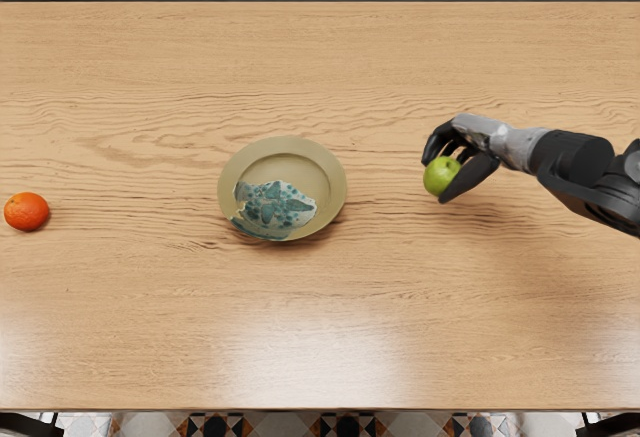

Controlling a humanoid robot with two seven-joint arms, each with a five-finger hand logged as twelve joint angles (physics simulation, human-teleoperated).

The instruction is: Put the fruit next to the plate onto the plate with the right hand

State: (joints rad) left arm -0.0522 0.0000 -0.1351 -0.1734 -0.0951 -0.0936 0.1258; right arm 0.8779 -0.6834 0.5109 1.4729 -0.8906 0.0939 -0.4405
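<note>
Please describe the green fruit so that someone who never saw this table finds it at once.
On the wooden table, look right of the round plate in the middle, where the right hand comes in. The green fruit is held in that hand; the only other one, the orange fruit, lies far to the left.

Right hand (466, 153) partly covers the green fruit (439, 175)

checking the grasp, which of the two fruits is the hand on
The green fruit, right of the plate, gripped by the right hand; the orange fruit lies alone far left.
</note>
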